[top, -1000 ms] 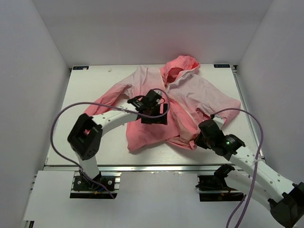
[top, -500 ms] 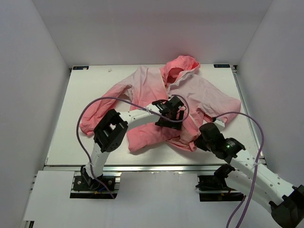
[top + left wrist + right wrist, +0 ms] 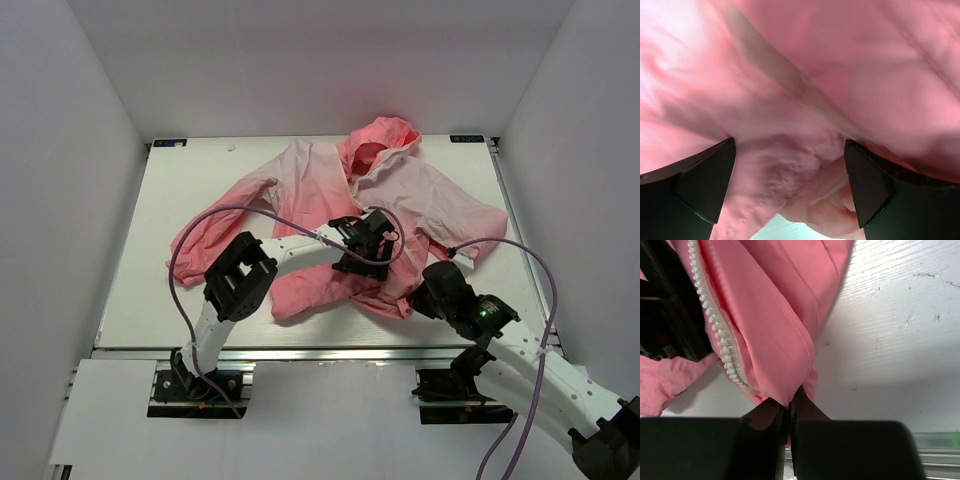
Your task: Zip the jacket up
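The white table (image 3: 180,200) carries the jacket (image 3: 310,185), which lies spread across its middle and far part, hood toward the back wall, sleeves out to both sides, front unzipped and rumpled near the lower hem. The left gripper (image 3: 365,245) hangs over the jacket's middle, jaws spread wide with pink cloth lying between them. The right gripper (image 3: 786,412) sits at the lower right hem, jaws pressed together, pinching a fold of cloth. The white zipper (image 3: 715,330) teeth run just beside that fold.
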### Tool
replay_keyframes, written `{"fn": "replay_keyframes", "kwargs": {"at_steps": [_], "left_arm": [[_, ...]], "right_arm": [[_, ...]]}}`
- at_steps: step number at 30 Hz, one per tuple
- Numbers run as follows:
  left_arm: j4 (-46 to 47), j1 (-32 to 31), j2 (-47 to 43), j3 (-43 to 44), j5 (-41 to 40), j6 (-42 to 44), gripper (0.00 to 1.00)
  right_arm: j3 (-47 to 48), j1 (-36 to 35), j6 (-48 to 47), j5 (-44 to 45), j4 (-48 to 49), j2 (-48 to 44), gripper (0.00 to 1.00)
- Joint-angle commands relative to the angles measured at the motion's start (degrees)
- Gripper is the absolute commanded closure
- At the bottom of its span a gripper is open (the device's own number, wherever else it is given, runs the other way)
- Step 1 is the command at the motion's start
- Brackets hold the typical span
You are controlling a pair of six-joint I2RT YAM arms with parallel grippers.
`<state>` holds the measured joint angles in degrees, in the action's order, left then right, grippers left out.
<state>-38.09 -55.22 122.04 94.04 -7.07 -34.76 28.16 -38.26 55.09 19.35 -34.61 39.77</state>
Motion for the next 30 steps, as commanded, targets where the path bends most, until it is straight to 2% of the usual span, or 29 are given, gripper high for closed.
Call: {"fn": "replay_keyframes", "kwargs": {"at_steps": [1, 8, 12, 13, 16, 17, 19, 20, 23, 24, 30], "left_arm": [[-0.2, -1.4, -0.2, 2.7, -2.2, -0.6, 0.02], [-6.1, -1.4, 5.0, 4.9, -6.4, -4.1, 0.02], [-10.0, -1.0, 7.2, 6.9, -14.1, -6.1, 0.07], [-10.8, -0.9, 7.2, 6.8, -14.9, -7.1, 0.17], [-10.7, 0.8, 5.9, 4.2, -14.5, -7.2, 0.38], [-9.9, 1.3, 5.2, 2.2, -14.5, -7.2, 0.49], [-9.5, 2.8, 2.4, 0.5, -14.7, -7.5, 0.57], [-9.3, 3.2, 1.3, -0.3, -15.0, -7.7, 0.67], [-8.5, 4.8, -3.9, -3.9, -18.1, -8.2, 0.84], [-7.9, 5.9, -5.2, -6.3, -18.8, -8.0, 0.99], [-6.6, 12.0, -15.3, -17.9, -21.7, -8.2, 1.0]], "right_arm": [[-0.7, 0.1, 0.5, 1.0, 2.4, -2.2, 1.0], [-0.7, 0.1, 0.9, 2.2, 0.6, -4.2, 1.0], [-0.8, 0.1, 1.2, 2.6, 0.4, -5.2, 1.0], [-0.9, 0.2, 1.2, 2.8, 0.2, -5.4, 1.0], [-1.3, 0.1, 1.8, 3.4, 0.0, -5.7, 1.0], [-1.3, 0.1, 1.8, 3.4, 0.0, -5.6, 1.0], [-1.5, 0.2, 1.8, 3.4, -0.1, -5.4, 1.0], [-1.6, 0.1, 1.8, 3.5, 0.1, -5.3, 1.0], [-2.3, 0.2, 1.8, 4.0, 0.3, -4.3, 1.0], [-2.3, 0.3, 1.8, 3.9, 0.6, -3.5, 1.0], [-2.4, 0.2, 1.2, 3.8, 2.2, -2.0, 1.0]]}}
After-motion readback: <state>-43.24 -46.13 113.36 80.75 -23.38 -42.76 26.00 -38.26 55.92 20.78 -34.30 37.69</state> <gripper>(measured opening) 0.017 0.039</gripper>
